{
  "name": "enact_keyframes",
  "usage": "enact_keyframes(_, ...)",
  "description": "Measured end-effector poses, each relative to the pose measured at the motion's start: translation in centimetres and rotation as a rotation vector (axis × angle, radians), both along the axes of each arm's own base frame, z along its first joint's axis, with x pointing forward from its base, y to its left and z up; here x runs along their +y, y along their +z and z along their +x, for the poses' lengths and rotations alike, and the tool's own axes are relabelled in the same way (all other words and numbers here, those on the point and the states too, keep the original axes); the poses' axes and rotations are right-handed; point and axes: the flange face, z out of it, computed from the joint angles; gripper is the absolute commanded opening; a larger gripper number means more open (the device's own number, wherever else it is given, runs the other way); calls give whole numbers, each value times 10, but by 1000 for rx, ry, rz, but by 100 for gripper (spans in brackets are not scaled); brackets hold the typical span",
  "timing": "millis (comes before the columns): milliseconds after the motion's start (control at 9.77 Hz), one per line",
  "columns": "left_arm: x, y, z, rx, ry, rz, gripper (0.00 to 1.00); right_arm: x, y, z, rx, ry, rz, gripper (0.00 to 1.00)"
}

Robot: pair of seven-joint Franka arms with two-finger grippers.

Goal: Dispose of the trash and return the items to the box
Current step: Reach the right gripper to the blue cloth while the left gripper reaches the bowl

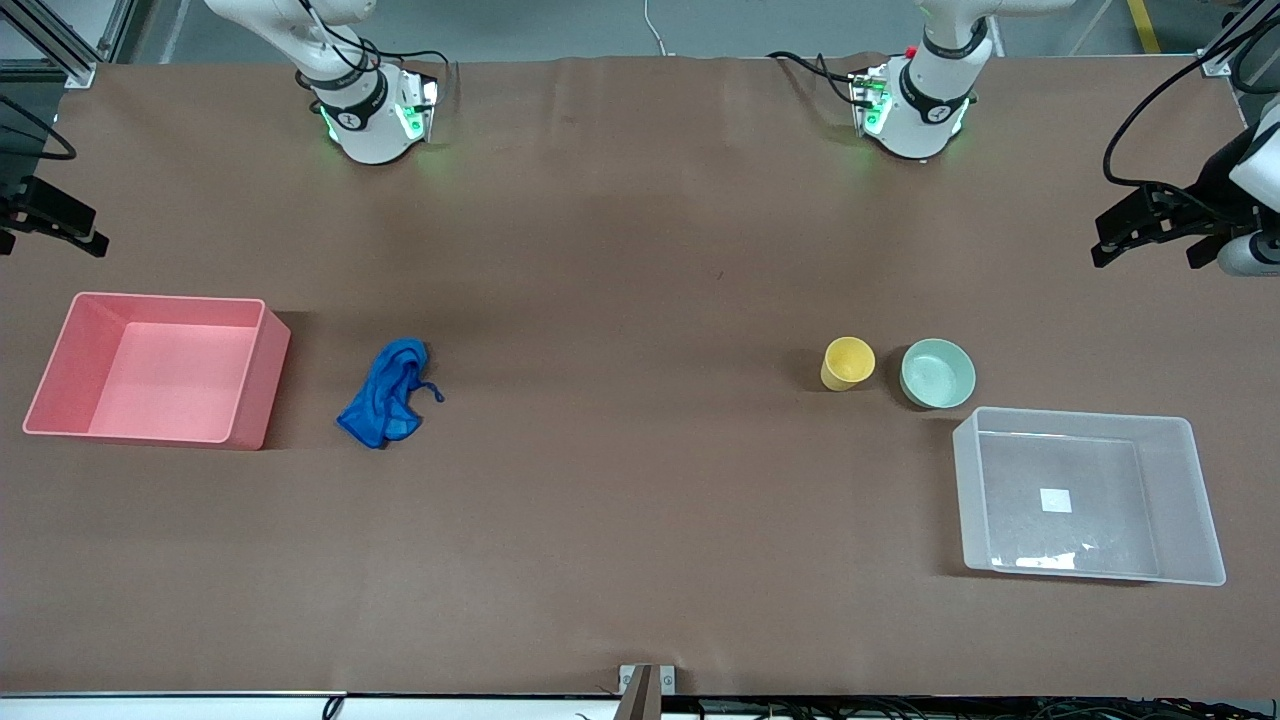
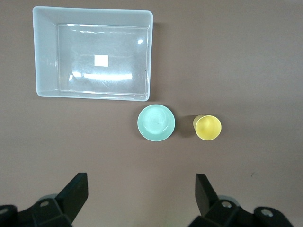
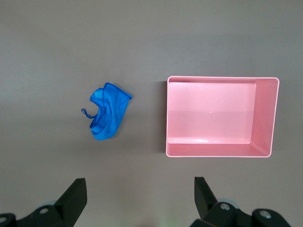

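Front view is showing both arms waiting wide apart, left gripper [image 2: 139, 196] and right gripper [image 3: 138, 198] spread wide and holding nothing, each hanging above its own job: the crumpled bright blue fabric scrap [image 1: 385, 393] lying beside the pink opaque rectangular bin [image 1: 255, 385], and the small yellow plastic cup [image 1: 848, 363] and pale mint-green round bowl [image 1: 937, 373] sitting by the clear translucent plastic box [image 1: 1205, 530].

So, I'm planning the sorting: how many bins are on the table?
2. The pink bin sits at the right arm's end of the table, beside the blue fabric. The clear box sits at the left arm's end, nearer the front camera than the mint bowl.
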Motion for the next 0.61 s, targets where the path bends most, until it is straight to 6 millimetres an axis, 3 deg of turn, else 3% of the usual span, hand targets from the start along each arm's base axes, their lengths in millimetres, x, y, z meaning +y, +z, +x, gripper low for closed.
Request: enact_keyframes(614,1,-2,0,3,24,0,99,0,0,0,0,0,0,100)
